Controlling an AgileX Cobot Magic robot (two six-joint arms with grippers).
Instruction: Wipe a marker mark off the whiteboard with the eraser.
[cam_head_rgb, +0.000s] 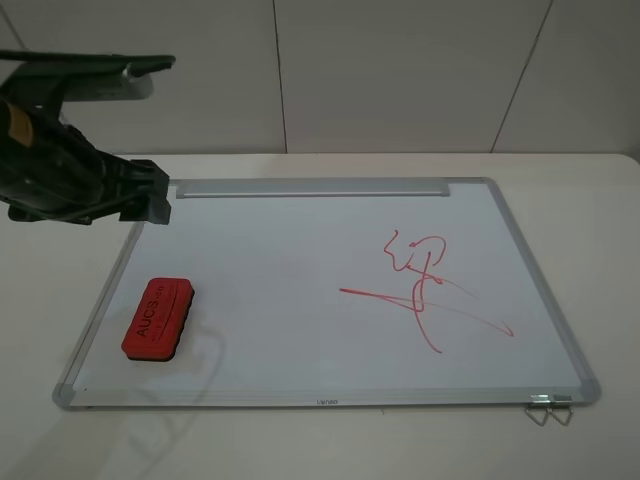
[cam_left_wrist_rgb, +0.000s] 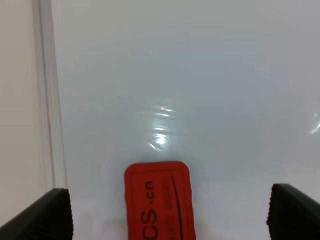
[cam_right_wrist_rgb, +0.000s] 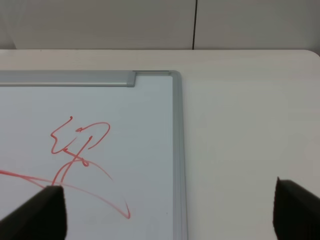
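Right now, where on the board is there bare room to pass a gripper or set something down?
On the whiteboard, the white middle between the eraser and the red scribble is bare, as is the strip below the tray bar. The scribble fills the right half; the left gripper hangs open above the eraser.

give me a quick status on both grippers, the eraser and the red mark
Left gripper open, above the eraser, not touching. Right gripper open, empty, over the board's right edge. Red scribble unwiped on the whiteboard. Nothing in the way.
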